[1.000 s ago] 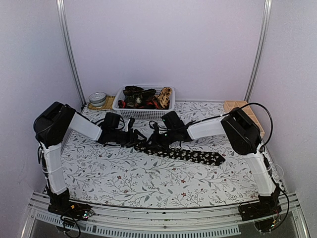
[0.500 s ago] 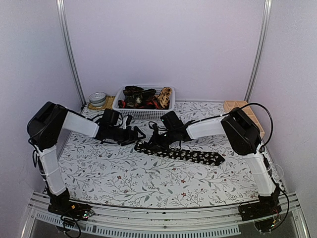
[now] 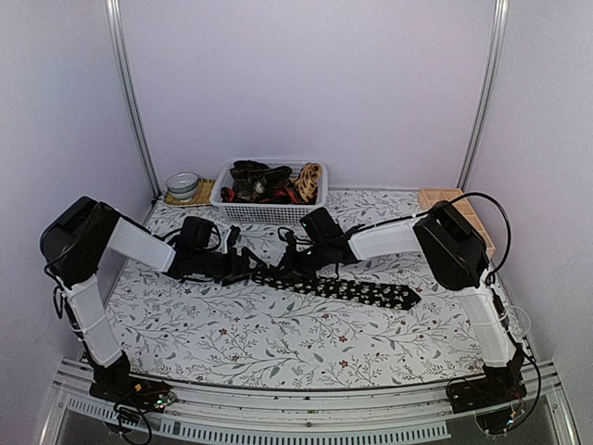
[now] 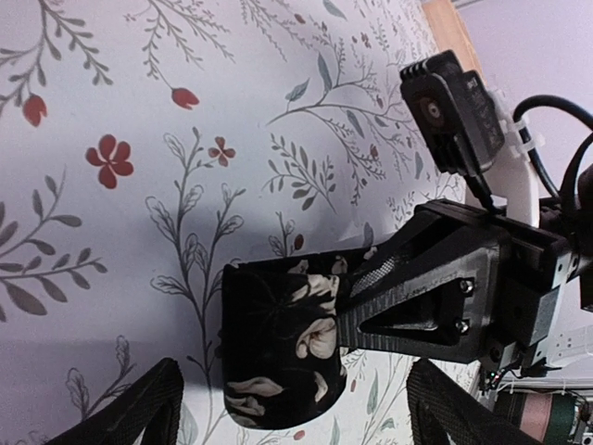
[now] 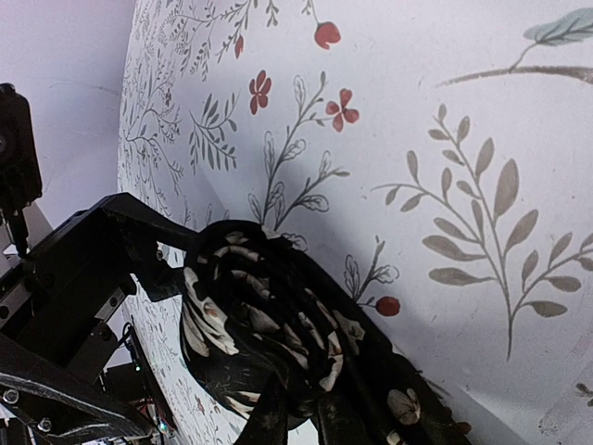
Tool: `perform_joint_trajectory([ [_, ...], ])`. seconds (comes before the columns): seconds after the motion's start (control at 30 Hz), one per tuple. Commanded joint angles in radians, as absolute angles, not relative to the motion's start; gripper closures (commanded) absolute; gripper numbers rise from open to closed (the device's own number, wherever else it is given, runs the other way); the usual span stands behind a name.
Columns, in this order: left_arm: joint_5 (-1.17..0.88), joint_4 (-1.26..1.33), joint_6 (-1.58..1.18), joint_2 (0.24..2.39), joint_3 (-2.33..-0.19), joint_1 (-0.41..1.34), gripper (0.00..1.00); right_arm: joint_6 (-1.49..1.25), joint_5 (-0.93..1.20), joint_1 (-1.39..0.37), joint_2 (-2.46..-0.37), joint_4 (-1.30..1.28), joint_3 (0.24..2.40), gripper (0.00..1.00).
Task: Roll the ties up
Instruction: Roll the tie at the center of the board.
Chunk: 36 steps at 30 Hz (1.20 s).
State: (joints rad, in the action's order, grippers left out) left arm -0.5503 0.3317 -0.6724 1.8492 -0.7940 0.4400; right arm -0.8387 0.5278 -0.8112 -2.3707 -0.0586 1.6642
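One tie (black, flower-specked) lies partly rolled; your right jaws grip the roll, left jaws gape at nine o'clock.

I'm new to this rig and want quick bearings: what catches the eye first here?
A black flower-specked tie lies across the middle of the table, its left end wound into a small roll. The right end effector is shut on that roll, while the left end effector stands open right beside it. At the back, a white basket holds more ties.
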Motion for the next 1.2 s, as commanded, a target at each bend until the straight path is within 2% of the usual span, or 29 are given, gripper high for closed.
perform_joint_trajectory([
  [0.0, -0.619, 0.348, -0.719, 1.921, -0.776, 0.450, 0.20, -0.830, 0.494, -0.824, -2.442, -0.112, 1.666, 0.89],
  [0.3, -0.574, 0.340, -0.735, 1.956, -0.767, 0.486, 0.26, -0.836, 0.495, -0.824, -2.437, -0.096, 1.657, 0.89],
  [0.4, -0.569, 0.375, -0.761, 2.005, -0.755, 0.498, 0.33, -0.836, 0.494, -0.825, -2.435, -0.096, 1.657, 0.89],
  [0.47, -0.558, 0.394, -0.775, 2.018, -0.750, 0.507, 0.42, -0.838, 0.493, -0.824, -2.436, -0.096, 1.654, 0.89],
  [0.57, -0.542, 0.402, -0.788, 2.031, -0.746, 0.511, 0.58, -0.836, 0.492, -0.823, -2.433, -0.094, 1.650, 0.89],
  [0.67, -0.524, 0.396, -0.787, 2.026, -0.745, 0.512, 0.79, -0.838, 0.489, -0.822, -2.425, -0.089, 1.641, 0.89],
  [0.73, -0.507, 0.372, -0.776, 2.016, -0.752, 0.514, 0.88, -0.838, 0.487, -0.819, -2.416, -0.087, 1.633, 0.88],
  [0.8, -0.477, 0.324, -0.751, 1.997, -0.773, 0.518, 0.97, -0.833, 0.485, -0.813, -2.395, -0.087, 1.620, 0.79],
  [0.83, -0.457, 0.292, -0.736, 1.985, -0.785, 0.522, 1.00, -0.830, 0.486, -0.808, -2.382, -0.085, 1.610, 0.67],
  [0.93, -0.388, 0.184, -0.678, 1.928, -0.832, 0.535, 1.00, -0.809, 0.488, -0.783, -2.290, -0.079, 1.559, 0.52],
  [1.17, -0.162, -0.080, -0.552, 1.904, -0.966, 0.614, 1.00, -0.703, 0.545, -0.717, -2.008, -0.057, 1.372, 0.42],
])
